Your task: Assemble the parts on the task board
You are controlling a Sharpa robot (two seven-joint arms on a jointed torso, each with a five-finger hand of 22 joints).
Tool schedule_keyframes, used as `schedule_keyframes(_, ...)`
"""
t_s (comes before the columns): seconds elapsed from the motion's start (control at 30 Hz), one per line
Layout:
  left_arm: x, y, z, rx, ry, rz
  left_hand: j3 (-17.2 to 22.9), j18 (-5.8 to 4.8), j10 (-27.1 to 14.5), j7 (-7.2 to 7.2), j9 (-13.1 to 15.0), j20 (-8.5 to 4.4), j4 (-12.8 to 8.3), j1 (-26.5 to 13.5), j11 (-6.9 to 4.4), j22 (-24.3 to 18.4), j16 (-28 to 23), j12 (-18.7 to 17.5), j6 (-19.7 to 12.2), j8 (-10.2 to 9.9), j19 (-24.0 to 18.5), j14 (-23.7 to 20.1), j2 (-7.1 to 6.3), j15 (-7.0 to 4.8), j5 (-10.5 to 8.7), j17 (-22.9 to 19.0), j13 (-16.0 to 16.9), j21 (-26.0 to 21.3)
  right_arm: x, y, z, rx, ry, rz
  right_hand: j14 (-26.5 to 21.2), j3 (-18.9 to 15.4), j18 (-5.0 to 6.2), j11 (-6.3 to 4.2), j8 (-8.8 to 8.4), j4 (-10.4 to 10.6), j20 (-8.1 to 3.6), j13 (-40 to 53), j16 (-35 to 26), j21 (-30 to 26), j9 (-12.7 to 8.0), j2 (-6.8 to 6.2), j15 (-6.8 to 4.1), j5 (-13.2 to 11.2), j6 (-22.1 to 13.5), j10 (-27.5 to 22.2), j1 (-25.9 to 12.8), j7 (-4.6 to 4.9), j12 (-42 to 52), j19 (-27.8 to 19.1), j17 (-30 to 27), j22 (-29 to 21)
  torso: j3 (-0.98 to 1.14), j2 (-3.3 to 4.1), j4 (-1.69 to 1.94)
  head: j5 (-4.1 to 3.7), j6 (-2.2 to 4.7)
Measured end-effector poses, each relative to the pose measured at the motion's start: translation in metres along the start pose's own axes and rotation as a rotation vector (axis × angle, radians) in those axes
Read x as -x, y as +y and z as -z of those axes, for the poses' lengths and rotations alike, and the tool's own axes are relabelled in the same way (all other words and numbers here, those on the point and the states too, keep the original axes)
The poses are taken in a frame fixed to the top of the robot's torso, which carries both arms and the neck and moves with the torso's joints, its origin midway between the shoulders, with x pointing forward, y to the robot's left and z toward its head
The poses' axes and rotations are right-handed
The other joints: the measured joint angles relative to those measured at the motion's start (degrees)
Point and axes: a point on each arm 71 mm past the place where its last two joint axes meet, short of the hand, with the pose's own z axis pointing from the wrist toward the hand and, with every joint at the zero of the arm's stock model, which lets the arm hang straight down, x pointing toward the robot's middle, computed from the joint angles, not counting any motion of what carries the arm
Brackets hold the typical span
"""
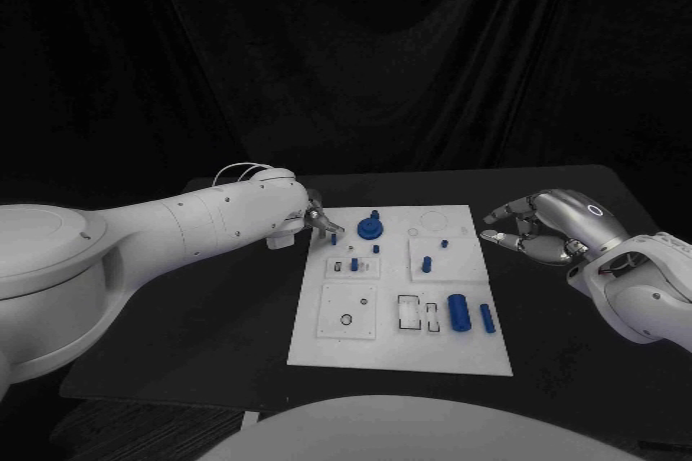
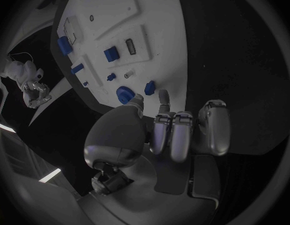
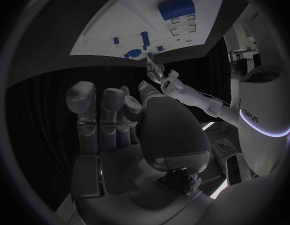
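Biggest risk from here, I'd say: the left hand [image 1: 312,221] is crowding the far-left edge of the task board [image 1: 378,356], right by a small blue peg [image 1: 333,238] — if it closes a bit off-centre it could knock that peg over or nudge the whole board across the black surface [image 1: 216,361]. The round blue knob [image 1: 369,224] sits just beside it too, so a sloppy approach could bump that.

The left hand's fingers are curled in fairly narrow, tips near the peg; I can't tell if they're actually touching or pinching it. The right hand [image 1: 545,227] hovers off the board's right side, fingers loosely curled, holding nothing. The bigger blue cylinder [image 1: 459,312] and the slim one [image 1: 488,318] lie near the board's front-right corner.
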Motion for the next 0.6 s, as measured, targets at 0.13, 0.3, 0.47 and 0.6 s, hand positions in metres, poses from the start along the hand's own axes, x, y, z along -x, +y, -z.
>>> schedule_keyframes(0.13,-0.0008,-0.0009,0.0001,-0.003,0.005,-0.003,0.14,0.0,0.0,-0.21,0.29,0.2,-0.46,0.34,0.0,0.0,0.0,0.0,0.21,0.0,-0.21,0.0,0.34,0.0,0.8,0.0,0.0,0.0,0.0,0.0002,-0.0001,0.001,0.0,0.0,0.0,0.0,0.01,0.0,0.0,0.0,0.21,0.0,0.0,0.0,0.0,0.0,0.0,0.0,0.0,0.0,0.0,0.0,0.0,0.21,0.08,0.0,0.0,0.01,-0.01,0.0,0.0)
schedule_keyframes(0.3,-0.0019,-0.0023,0.0003,-0.007,0.011,-0.006,1.11,0.0,0.0,-0.21,0.65,0.2,-2.08,2.04,0.0,0.0,0.0,0.0,0.21,-0.08,-0.21,0.0,0.66,0.0,4.06,0.0,0.0,-0.34,0.0,0.0003,0.0,0.003,-0.001,0.0,0.0,0.0,0.01,0.0,0.0,0.0,0.21,0.0,0.0,0.0,0.0,0.02,0.0,0.0,0.0,0.0,0.02,0.0,0.0,0.21,0.08,-0.01,0.01,0.02,-0.02,0.02,0.0)
schedule_keyframes(0.47,-0.0029,-0.0046,0.0002,-0.013,0.016,-0.009,1.32,0.0,0.0,-0.21,0.71,0.2,-2.29,2.26,0.0,0.0,0.0,0.0,0.21,-0.29,-0.21,0.0,0.87,0.0,4.76,0.0,0.0,-0.34,0.0003,0.0,0.0006,0.003,-0.001,0.0,0.0,0.0,0.01,0.0,0.0,0.0,0.21,-0.01,0.0,0.0,0.0,0.24,0.0,0.0,0.0,0.0,0.24,0.0,0.0,0.21,0.07,-0.01,0.01,0.02,-0.02,-0.18,0.0)
schedule_keyframes(0.6,-0.0034,-0.006,0.0002,-0.016,0.02,-0.012,1.57,0.0,0.0,-0.21,0.75,0.21,-2.53,2.69,0.0,0.0,0.0,0.0,0.21,-0.29,-0.21,0.0,0.86,0.0,5.03,0.0,0.0,-0.34,0.0005,0.0,0.0007,0.005,-0.003,0.0,0.0,0.0,0.01,0.0,0.0,0.0,0.21,-0.01,0.27,0.0,0.01,0.24,0.0,0.0,0.0,0.0,0.24,0.0,0.0,0.21,0.09,-0.01,0.01,0.02,0.01,-0.27,0.0)
